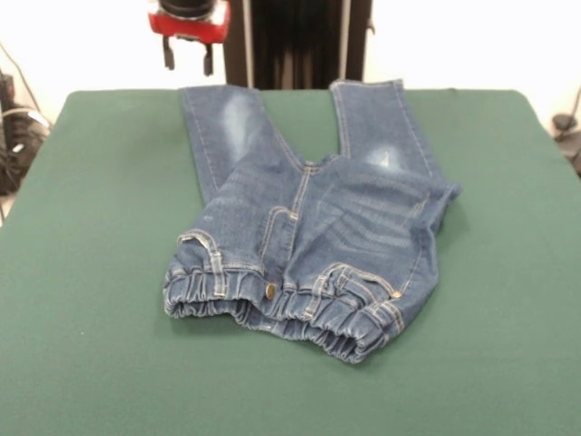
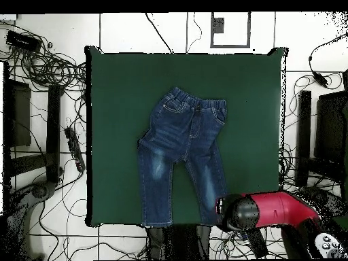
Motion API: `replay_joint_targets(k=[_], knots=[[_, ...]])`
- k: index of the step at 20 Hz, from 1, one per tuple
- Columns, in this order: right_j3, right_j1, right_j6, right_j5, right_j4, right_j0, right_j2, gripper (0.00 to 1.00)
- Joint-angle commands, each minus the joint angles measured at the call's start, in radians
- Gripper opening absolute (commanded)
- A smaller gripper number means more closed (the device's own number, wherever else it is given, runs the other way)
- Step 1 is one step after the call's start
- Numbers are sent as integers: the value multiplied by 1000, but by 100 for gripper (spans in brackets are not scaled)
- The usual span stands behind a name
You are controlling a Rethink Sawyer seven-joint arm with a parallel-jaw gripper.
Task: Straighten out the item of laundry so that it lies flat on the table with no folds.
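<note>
The blue denim jeans (image 1: 318, 227) lie in the middle of the green table (image 1: 91, 272). Their gathered waistband is at the near side and both legs run to the far edge. The cloth is creased across the seat, and a fold sticks out at the hip on the right (image 1: 443, 195). In the overhead view the jeans (image 2: 180, 153) have the waistband at the top and the legs reaching the bottom edge of the table (image 2: 115, 88). My gripper (image 1: 188, 56) hangs open and empty above the far edge, beyond the left leg, clear of the cloth. The red arm (image 2: 272, 207) shows at the bottom right of the overhead view.
The black pedestal (image 1: 300, 41) stands behind the far edge. Tangled cables (image 2: 41, 68) lie on the floor left of the table, and black equipment (image 2: 333, 136) stands to its right.
</note>
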Motion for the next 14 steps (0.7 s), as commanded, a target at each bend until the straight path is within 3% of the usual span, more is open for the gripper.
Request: replay_joint_targets(k=[1,14], knots=[[45,-48,-181,-223,37,-73,295,100],[-85,130,-185,-337,-79,-134,383,100]])
